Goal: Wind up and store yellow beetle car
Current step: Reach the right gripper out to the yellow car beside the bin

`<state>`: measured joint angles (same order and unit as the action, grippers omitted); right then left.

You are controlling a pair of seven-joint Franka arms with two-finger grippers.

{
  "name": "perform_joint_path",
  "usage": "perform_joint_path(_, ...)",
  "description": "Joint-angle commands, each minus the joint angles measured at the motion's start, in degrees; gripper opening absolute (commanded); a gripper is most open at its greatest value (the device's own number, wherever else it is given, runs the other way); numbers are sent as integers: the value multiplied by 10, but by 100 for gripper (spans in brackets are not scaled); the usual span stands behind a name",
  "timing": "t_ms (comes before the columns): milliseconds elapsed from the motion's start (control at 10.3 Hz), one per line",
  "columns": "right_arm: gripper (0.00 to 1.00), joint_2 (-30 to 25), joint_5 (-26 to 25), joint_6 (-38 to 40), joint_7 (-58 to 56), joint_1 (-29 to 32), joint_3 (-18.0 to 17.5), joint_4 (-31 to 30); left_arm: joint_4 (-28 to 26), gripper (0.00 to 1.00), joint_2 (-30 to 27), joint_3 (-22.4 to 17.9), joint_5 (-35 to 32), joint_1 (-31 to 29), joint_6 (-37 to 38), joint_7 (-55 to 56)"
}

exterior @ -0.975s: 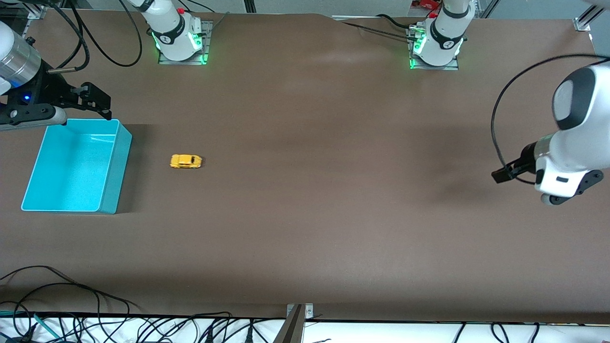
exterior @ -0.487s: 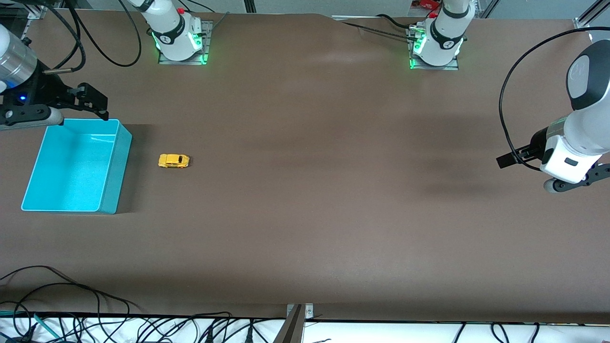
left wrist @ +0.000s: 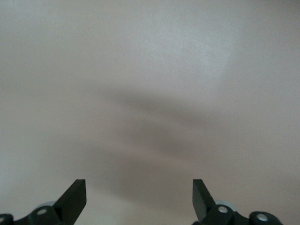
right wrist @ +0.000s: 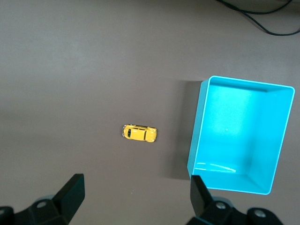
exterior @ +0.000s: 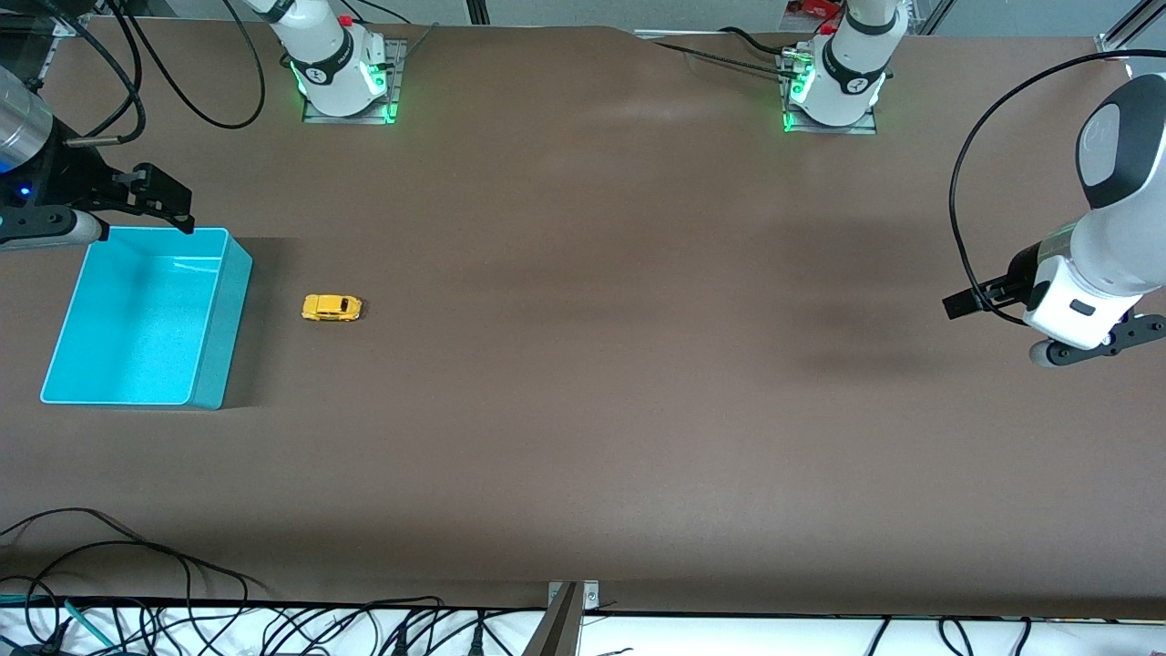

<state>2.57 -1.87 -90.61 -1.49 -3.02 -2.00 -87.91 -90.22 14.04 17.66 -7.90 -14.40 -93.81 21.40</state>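
- The yellow beetle car (exterior: 332,308) sits closer to the bin than a second ago: it has rolled toward my right arm's end of the table. It shows no shift from half a second ago.
- It stands on its wheels on the brown table (exterior: 583,383), just beside the turquoise bin (exterior: 211,364) but not touching it, with a strip of bare table between them. The right wrist view gives the same gap: car (right wrist: 139,133), bin (right wrist: 197,140).
- My right gripper (exterior: 155,196) has pulled back toward the table's edge since a second ago and now hangs over the table next to the bin's corner farthest from the front camera. Its fingers (right wrist: 70,190) stand wide apart and hold nothing.
- My left gripper (exterior: 970,302) has shifted a little since a second ago, the arm now more upright. It hangs over bare table at my left arm's end, well apart from the car. Its fingers (left wrist: 75,194) are spread fully and hold nothing; the left wrist view shows only bare table under them.
- Count: one car, one bin, two arms, two grippers, both free.
- Bin has nothing in it, car not stored yet.
- Loose black cables (exterior: 137,565) lie along the table edge nearest the front camera.
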Motion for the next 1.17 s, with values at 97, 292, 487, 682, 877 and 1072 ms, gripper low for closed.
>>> perform_joint_path(97,100,0,18,32,-8,3,4,6,-2,100,-7,0,14,-2,7,-14)
perform_joint_path(292,100,2,32,32,-11,-3,0,6,-2,100,-7,0,14,-2,7,-14)
perform_joint_path(487,100,23,33,28,-23,-2,1,6,-2,100,-7,0,14,-3,7,-15)
perform_joint_path(682,100,68,37,15,-34,-5,2,6,0,100,-7,0,14,-3,7,-18)
perform_joint_path(877,100,57,38,-102,-35,-8,0,-90,1,100,-8,0,14,-4,7,-19)
perform_joint_path(1072,100,24,37,-225,-35,-8,-2,-211,5,100,-8,0,14,-4,7,-30)
